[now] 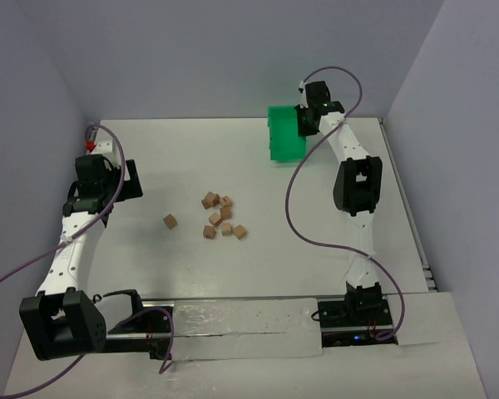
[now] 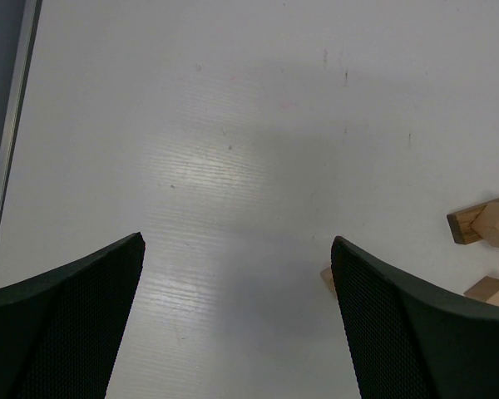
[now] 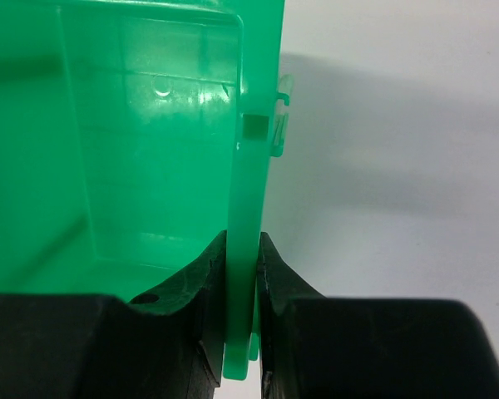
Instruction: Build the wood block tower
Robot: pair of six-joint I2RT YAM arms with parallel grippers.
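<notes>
Right wrist view: the right gripper [image 3: 241,278] is clamped on the thin side wall of the green bin [image 3: 150,166], its black jaws squeezed against the plastic from both sides. The hollow of the bin lies to the left of that wall, and the bare white table [image 3: 399,208] lies to the right. From the top camera, this arm reaches to the far right part of the table, where the bin [image 1: 284,137] sits close to the back wall.

The left gripper [image 2: 237,241] hangs over the left side of the table with its jaws spread wide and nothing between them. A few wood blocks [image 2: 482,229] show at the right edge of its view.

From above, the wood blocks [image 1: 220,216] lie in a loose cluster near the middle of the table, between the two arms and well apart from the bin. A lone block [image 1: 170,221] sits just left of the cluster, on the left arm's side.
</notes>
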